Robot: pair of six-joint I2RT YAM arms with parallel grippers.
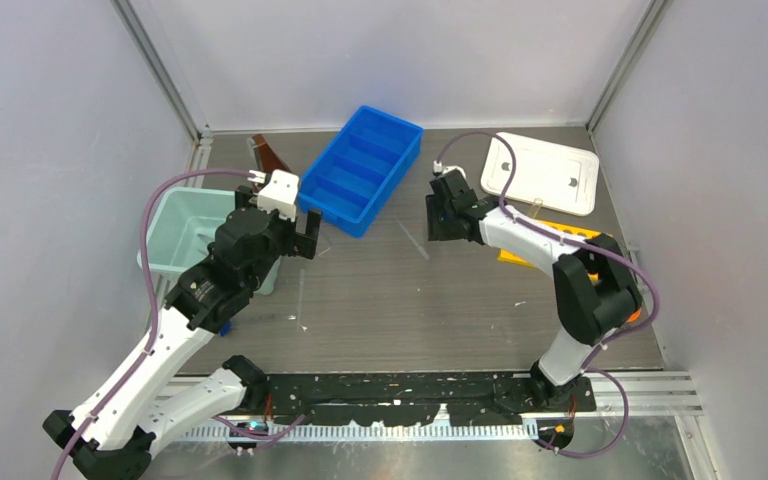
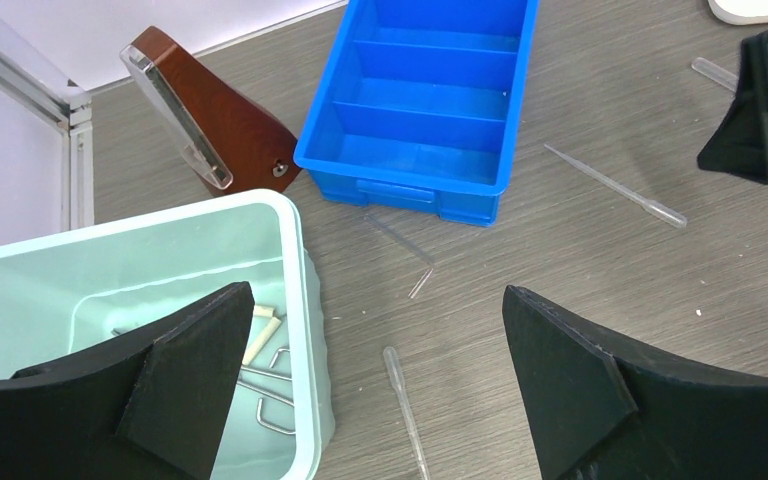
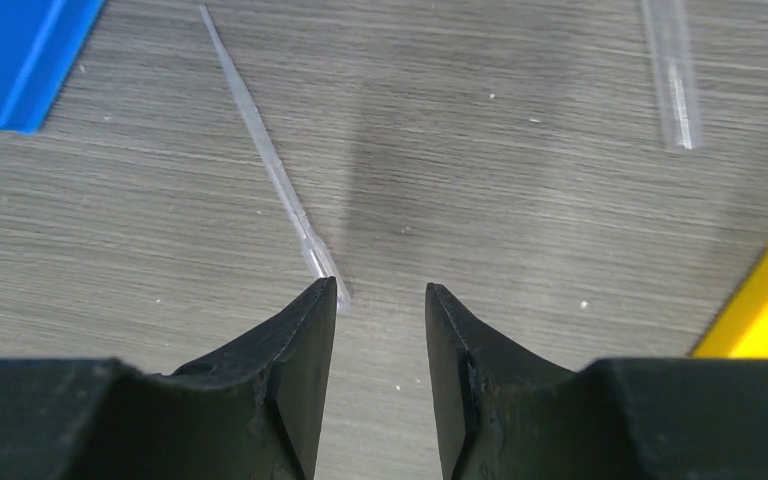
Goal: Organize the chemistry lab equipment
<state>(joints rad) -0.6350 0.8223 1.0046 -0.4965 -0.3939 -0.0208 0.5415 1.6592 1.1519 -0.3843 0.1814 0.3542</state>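
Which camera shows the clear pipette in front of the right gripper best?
Right wrist: the clear pipette lies close and sharp, ending beside the right gripper. Left wrist shows it whole but smaller; top external gives only a faint line.

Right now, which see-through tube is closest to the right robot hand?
The long thin pipette pointing toward the blue tray; its end lies just beside the right gripper. The short clear tube lies farther off.
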